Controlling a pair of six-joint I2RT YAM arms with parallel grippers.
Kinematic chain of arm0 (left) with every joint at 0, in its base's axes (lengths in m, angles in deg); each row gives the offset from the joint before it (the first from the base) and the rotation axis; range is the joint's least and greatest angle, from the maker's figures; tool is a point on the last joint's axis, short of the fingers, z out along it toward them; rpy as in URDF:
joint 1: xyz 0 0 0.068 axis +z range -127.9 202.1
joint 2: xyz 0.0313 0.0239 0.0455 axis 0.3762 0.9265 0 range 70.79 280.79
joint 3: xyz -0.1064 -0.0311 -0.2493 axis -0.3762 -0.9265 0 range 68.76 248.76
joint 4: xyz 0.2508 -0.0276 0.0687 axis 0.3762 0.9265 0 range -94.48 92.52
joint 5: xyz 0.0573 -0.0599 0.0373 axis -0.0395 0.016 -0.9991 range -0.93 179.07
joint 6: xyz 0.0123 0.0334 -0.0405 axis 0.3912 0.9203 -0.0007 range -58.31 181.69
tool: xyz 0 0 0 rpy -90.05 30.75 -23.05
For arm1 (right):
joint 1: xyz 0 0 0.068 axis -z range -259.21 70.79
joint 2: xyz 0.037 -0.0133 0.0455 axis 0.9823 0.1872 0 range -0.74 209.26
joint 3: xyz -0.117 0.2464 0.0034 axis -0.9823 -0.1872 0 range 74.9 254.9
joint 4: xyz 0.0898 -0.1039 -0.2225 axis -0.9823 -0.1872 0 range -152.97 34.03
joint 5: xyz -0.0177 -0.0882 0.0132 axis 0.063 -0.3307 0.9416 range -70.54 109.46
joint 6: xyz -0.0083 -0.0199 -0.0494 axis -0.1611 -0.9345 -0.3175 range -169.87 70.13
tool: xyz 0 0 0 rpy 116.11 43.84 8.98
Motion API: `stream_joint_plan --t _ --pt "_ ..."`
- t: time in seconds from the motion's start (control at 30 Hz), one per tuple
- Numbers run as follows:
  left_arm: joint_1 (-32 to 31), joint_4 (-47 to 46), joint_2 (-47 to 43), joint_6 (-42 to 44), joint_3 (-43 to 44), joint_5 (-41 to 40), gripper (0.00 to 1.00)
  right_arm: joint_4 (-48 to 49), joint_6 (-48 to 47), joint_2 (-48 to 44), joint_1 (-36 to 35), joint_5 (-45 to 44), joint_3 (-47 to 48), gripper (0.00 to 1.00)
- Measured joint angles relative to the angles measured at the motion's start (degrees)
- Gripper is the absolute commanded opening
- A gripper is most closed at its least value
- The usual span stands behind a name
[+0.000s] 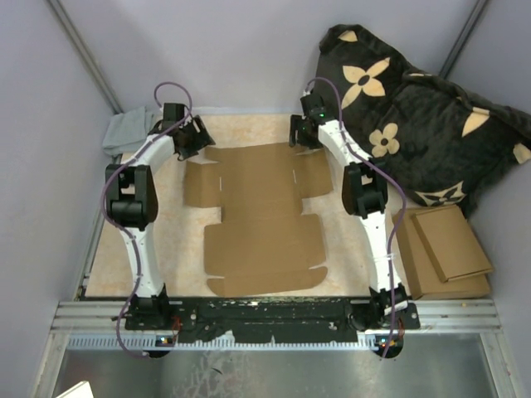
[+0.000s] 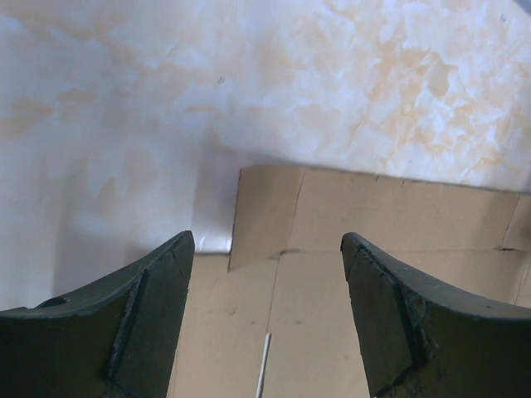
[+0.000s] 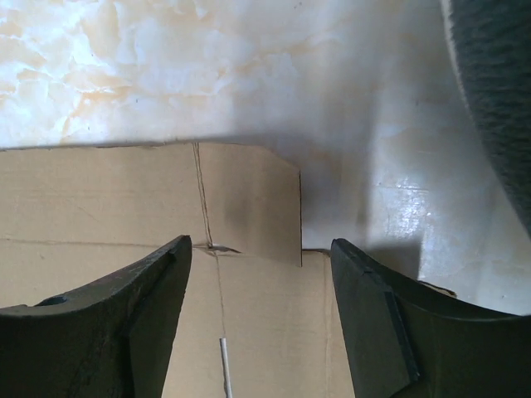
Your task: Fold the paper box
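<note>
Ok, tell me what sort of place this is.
Most likely a robot test cell in a lab, not a home or shop: two arms bolted to a metal rail, plain grey panel walls boxing in the table, and a pile of folded cardboard boxes beside the unfolded paper box.

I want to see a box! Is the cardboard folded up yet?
Not yet. The paper box lies spread flat on the table, all flaps out.

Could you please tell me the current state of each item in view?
paper box, unfolded, lying flat.
left gripper, open, empty, over the box's far-left corner.
right gripper, open, empty, over its far-right corner.
cardboard boxes, folded up, stacked at the right.
grey cloth, crumpled.
</note>
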Motion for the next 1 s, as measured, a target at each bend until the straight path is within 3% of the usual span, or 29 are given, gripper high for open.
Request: stream_joint_plan --t 0.23,1.0 --pt "0.0 -2.3 4.3 0.1 4.2 2.1 0.77 1.4 -0.6 0.0 0.0 0.4 0.3 0.69" --pt "-0.5 -3.8 6.1 -1.2 4.4 8.5 0.72 7.6 -1.1 1.8 0.1 8.4 -1.6 0.66"
